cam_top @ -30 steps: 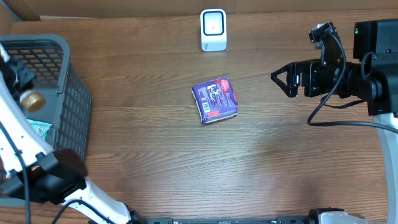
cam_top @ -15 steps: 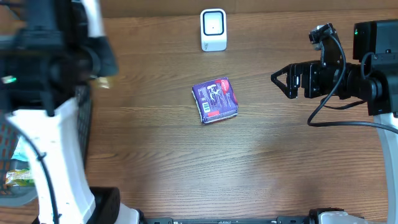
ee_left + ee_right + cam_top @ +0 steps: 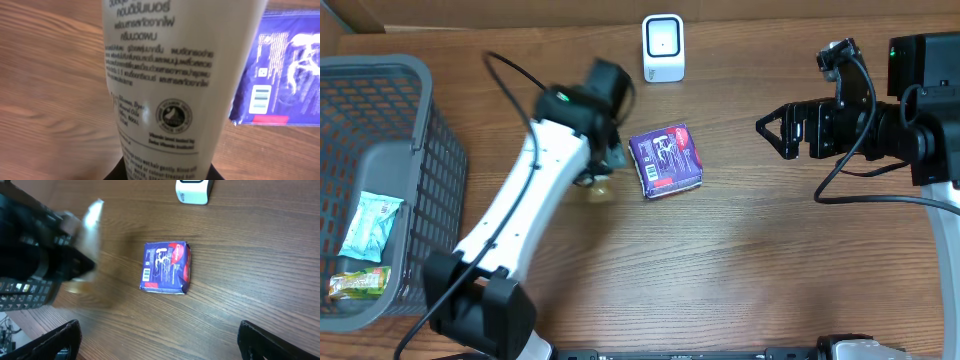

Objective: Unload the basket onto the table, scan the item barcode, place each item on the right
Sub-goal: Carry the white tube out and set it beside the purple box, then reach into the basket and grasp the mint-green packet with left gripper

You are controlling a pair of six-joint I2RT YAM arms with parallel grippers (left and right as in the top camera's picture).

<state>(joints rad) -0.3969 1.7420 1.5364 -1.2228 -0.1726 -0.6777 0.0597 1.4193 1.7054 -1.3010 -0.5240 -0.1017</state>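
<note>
Your wooden table has a big grey basket at its left end, and two little packets lie at the bottom of it. I think they wait there for their turn. Your left arm reaches from the front of the table up to the middle. The right arm hangs back at the right side, well apart from everything, likely so it stays out of the way. A purple packet lies flat in the middle of the table, just beside the left arm. The small white scanner stands at the back edge with its face turned up, so you can show things to it. The thing to scan looks like the pale tube with lots of small writing on it. The left gripper holds it above the wood, near the purple packet and in front of the scanner. Its jaws are squeezed tight on the tube's lower end, so it will not slip. I see no stripes on the side that shows, so you may need to turn it. The right gripper has its jaws spread wide, with nothing in them and touching nothing.
</note>
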